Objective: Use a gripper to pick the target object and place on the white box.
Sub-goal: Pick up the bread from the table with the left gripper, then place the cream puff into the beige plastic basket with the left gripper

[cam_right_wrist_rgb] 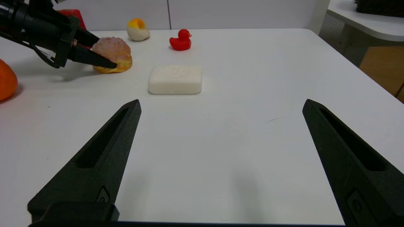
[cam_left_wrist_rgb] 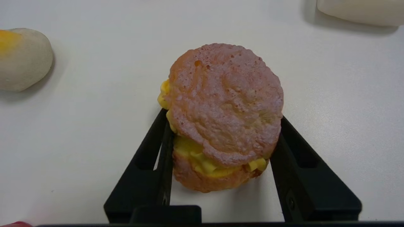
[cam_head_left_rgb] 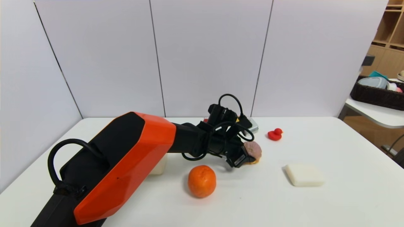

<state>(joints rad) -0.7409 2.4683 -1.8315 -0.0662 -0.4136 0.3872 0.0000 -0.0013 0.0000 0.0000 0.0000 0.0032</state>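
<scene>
The left pincer (cam_left_wrist_rgb: 221, 142) is pinching the pastry (cam_left_wrist_rgb: 224, 107) between its fingers — resting on the desk (cam_left_wrist_rgb: 79, 142). The right pincer (cam_right_wrist_rgb: 221, 126) is hovering spread.

The head camera is looking forward and down over the tabletop (cam_head_left_rgb: 331, 189). The left wrist camera is hanging close above the pastry (cam_left_wrist_rgb: 224, 116), which the head view is also showing. The right wrist camera is looking low across the tabletop, sharing that pastry and the flat white block (cam_right_wrist_rgb: 175, 79).
</scene>
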